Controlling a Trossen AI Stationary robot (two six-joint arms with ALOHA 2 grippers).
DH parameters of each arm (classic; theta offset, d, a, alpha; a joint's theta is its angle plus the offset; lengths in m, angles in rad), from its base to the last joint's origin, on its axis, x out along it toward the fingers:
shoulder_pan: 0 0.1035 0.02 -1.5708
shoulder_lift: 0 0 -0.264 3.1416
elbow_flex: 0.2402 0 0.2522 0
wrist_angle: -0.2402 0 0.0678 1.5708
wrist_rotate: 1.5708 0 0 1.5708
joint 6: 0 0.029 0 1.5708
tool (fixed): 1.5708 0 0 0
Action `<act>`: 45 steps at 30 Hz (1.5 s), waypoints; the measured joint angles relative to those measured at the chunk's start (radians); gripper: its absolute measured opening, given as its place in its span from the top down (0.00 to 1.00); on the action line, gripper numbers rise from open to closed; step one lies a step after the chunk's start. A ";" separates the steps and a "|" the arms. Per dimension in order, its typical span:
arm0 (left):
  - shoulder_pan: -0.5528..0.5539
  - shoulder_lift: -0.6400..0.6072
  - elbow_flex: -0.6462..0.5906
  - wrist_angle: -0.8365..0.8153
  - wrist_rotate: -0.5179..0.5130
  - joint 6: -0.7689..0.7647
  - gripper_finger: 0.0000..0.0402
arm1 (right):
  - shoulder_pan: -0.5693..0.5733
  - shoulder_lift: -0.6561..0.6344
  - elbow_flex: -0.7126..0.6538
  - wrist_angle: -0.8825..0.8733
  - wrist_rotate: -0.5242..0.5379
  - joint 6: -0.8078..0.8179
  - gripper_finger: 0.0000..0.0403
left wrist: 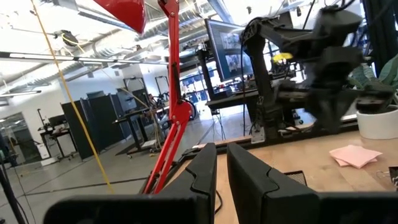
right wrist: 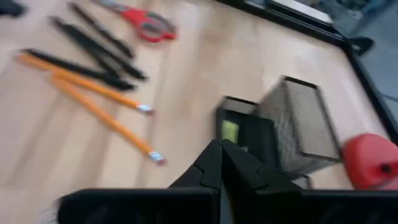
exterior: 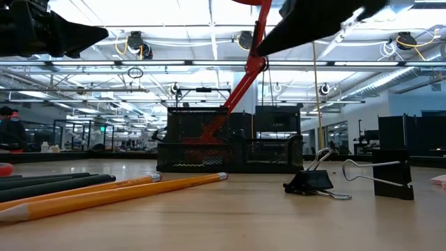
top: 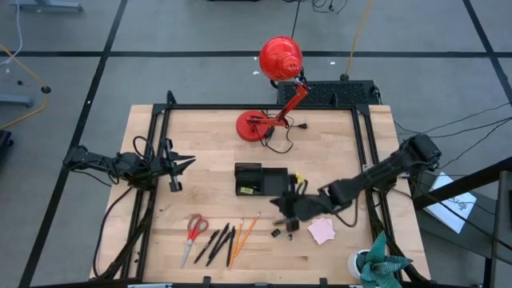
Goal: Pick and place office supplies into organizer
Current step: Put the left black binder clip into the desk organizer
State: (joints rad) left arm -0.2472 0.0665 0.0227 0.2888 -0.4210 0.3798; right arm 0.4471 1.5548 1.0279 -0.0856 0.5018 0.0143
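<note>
**Approach to the next supply from beside the organizer**

Procedure for the step in hand, judged as a reach toward loose supplies with nothing yet gripped:

- Open the right end effector (top: 282, 210) before descent; fingers currently pressed shut and empty, as seen in the right wrist view.
- Select one item only. Favour the binder clips (top: 282, 232), nearest to the organizer (top: 260, 179) on its near side, or the pink sticky notes (top: 322, 230) just beyond them.
- Align the fingers across the narrow dimension of the chosen item. Lower vertically; avoid sweeping sideways, since a clip would likely skate on the surface (top: 208, 152).
- Keep clear of the organizer's mesh wall during the turn; contact would probably shift the tray.

Position relative to the organizer:

- Right end effector: raised above the surface, at the organizer's near right corner, above the binder clips.
- Binder clips: near, toward the front edge from the organizer.
- Sticky notes: beside the clips, farther right.
- Orange pencils (top: 242, 234), black pens (top: 214, 243), red-handled scissors (top: 194, 230): front left of the organizer, well apart from the right end effector.
- Yellow-green piece: already inside an organizer compartment.
- Left end effector (top: 189, 162): parked well left of the organizer, fingers nearly closed, gripping nothing.
</note>
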 joint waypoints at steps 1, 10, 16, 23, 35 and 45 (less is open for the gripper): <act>0.000 0.000 0.000 0.000 0.000 0.000 0.88 | 0.020 0.001 0.000 -0.002 0.000 0.000 1.00; 0.000 0.000 0.000 0.001 0.000 -0.021 0.88 | 0.098 0.084 0.000 0.003 -0.114 0.010 0.90; 0.000 0.000 0.000 0.000 -0.002 -0.022 0.88 | 0.094 0.162 -0.001 0.000 -0.182 0.010 0.74; 0.000 0.000 0.000 -0.007 -0.008 -0.020 0.88 | 0.076 0.202 -0.001 0.008 -0.296 0.035 0.61; 0.000 0.000 0.000 -0.008 -0.009 -0.018 0.88 | 0.079 0.213 -0.001 0.012 -0.374 0.053 0.62; 0.000 0.000 0.000 -0.009 -0.009 -0.018 0.88 | 0.077 0.288 -0.001 0.062 -0.372 0.035 0.64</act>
State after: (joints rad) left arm -0.2472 0.0666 0.0227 0.2801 -0.4297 0.3622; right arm 0.5245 1.8426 1.0267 -0.0235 0.1293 0.0489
